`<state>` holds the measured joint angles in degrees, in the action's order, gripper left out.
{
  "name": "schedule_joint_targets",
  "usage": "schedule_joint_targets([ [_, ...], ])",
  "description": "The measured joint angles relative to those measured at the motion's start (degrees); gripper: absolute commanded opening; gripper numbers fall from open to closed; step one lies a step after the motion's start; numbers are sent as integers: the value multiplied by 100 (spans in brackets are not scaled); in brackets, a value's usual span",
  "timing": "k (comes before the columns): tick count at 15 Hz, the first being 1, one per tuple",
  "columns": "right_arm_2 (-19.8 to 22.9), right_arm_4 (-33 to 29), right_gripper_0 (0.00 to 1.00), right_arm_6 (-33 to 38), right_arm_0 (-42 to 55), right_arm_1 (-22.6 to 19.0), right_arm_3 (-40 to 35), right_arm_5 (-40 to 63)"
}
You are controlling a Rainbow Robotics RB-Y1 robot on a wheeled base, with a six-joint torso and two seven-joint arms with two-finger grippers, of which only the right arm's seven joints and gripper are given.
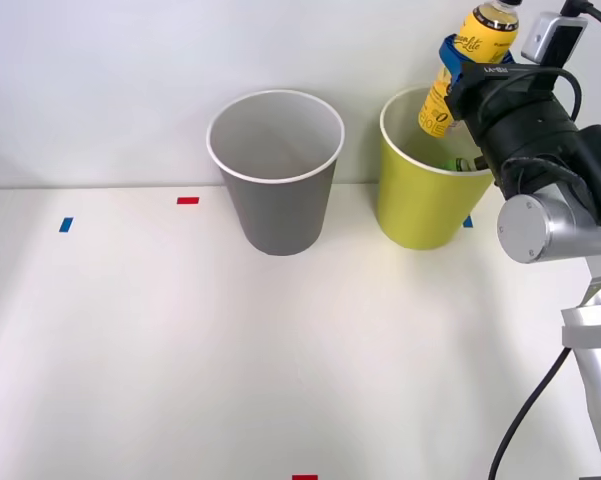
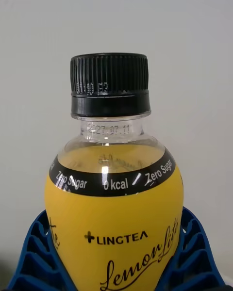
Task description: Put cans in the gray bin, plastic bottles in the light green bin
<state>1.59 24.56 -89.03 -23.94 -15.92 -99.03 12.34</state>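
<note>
My right gripper (image 1: 460, 68) is shut on a small plastic bottle (image 1: 470, 62) with a yellow label and a black cap, held tilted in the air above the light green bin (image 1: 420, 215). The bottle's lower end hangs over the bin's open mouth. A green object (image 1: 457, 163) lies inside that bin. In the wrist view the bottle (image 2: 114, 213) stands between my two blue ribbed fingers (image 2: 34, 257), its cap (image 2: 109, 85) against the white wall. The gray bin (image 1: 277, 205) stands upright to the left of the light green one, and its inside looks bare.
Both bins stand at the back of the white table (image 1: 180, 350), close to the wall. Small tape marks lie on the table: blue (image 1: 66, 225), red (image 1: 188, 200) and red at the front edge (image 1: 305, 477). My arm's cable (image 1: 525, 415) hangs at the right.
</note>
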Motion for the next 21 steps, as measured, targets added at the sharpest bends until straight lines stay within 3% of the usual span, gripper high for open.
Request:
schedule_joint_targets([
  [9,-43,-48,0,-77,-76,45,66,-10],
  [11,-44,-23,56,-52,-76,58,65,-45],
  [12,-44,-3,74,-30,-76,61,66,-52],
  [13,-43,14,83,-5,-76,62,67,-56],
  [16,-39,30,98,84,-76,67,67,-64],
  [21,-38,78,99,210,-72,65,66,-130],
])
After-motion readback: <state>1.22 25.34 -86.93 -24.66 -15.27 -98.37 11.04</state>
